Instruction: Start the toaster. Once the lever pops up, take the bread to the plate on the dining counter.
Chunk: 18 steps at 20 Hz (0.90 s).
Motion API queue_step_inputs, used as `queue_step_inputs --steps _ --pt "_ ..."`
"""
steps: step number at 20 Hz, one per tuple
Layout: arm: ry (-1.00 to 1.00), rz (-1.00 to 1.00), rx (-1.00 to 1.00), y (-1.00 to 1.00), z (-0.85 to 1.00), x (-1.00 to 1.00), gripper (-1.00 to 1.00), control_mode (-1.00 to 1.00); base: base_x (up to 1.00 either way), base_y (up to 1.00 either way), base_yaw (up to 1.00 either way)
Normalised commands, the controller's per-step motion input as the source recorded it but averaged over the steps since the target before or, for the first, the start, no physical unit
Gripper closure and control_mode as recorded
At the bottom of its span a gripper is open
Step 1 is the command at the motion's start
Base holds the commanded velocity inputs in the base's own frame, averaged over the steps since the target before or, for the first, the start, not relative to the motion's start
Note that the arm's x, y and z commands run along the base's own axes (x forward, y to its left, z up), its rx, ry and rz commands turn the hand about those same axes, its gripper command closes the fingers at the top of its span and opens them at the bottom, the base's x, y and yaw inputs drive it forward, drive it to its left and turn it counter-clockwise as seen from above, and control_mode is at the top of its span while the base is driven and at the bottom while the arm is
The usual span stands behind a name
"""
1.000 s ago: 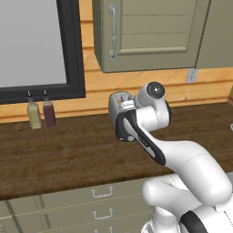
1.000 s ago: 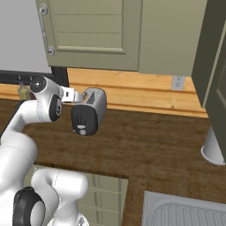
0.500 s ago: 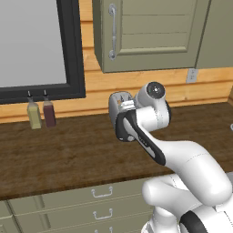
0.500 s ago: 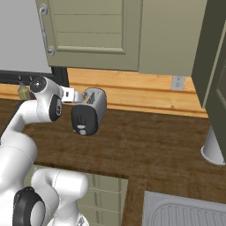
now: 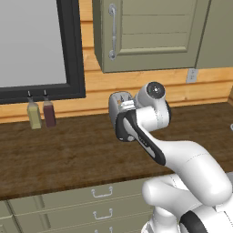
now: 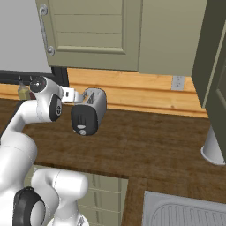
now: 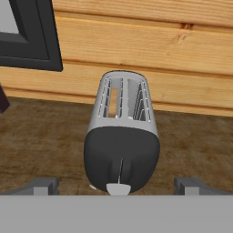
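Toaster [image 7: 122,145] stands at frame centre on a wooden counter [image 7: 41,141] against the wall, black end facing the camera. Bread [image 7: 113,101] sits in its left slot. Gripper [image 7: 116,185] fingers spread wide open at the lower edge, holding nothing.

Two little bottles, a yellowish one [image 5: 33,114] and a dark red one [image 5: 48,113], sit side by side right under the black-framed window [image 5: 73,50]. Right of the window there's an olive cabinet door [image 5: 150,34], a wall outlet [image 5: 191,75] lower right.
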Motion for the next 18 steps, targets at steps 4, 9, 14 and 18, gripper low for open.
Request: queue_step_inputs --steps 4,9,14,18 --pt "0.00 0.00 0.00 0.00 0.00 0.00 -1.00 -1.00 0.00 0.00 0.00" --pt "0.00 0.00 0.00 0.00 0.00 0.00 -1.00 -1.00 0.00 0.00 0.00" --pt "0.00 0.00 0.00 0.00 0.00 0.00 -1.00 -1.00 0.00 0.00 0.00" --pt "0.00 0.00 0.00 0.00 0.00 0.00 -1.00 -1.00 0.00 0.00 0.00"
